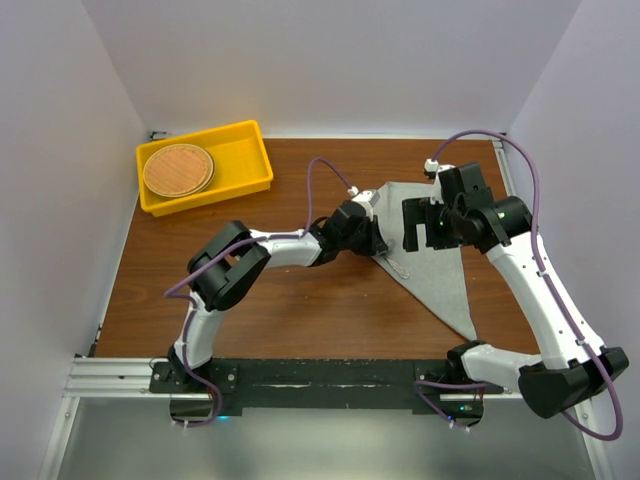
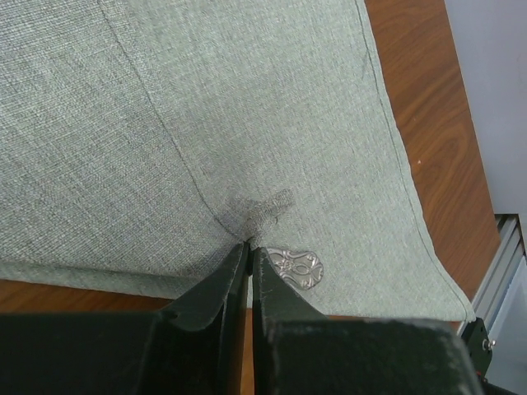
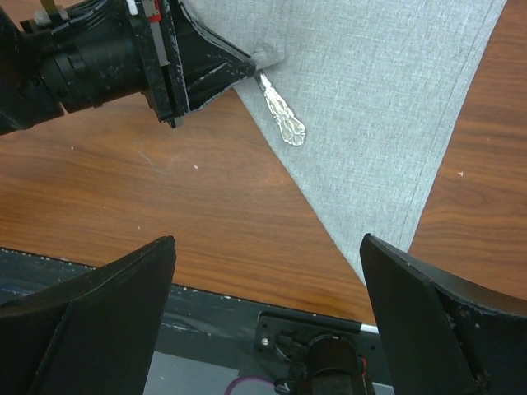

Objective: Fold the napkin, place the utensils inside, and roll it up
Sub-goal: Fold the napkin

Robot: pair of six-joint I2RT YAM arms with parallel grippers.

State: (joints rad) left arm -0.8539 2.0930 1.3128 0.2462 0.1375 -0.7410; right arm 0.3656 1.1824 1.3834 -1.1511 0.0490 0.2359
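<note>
Left gripper (image 2: 249, 247) nipped nearly shut on napkin (image 1: 440, 260) at its left edge, just beside utensil handle (image 3: 284, 119).
Handle lies along that edge, nearer the left arm; right gripper (image 3: 265, 243) hangs wide open, empty, above.

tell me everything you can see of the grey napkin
The napkin is plain mid-grey woven cloth with a stitched hem. It lies flat as a triangle on the wooden table, right of centre, with one point toward the near edge. At its left edge the left gripper pinches a small puckered bit of fabric. An ornate silver utensil handle shows at that edge beside the pinch, the rest of it hidden by cloth.
</note>
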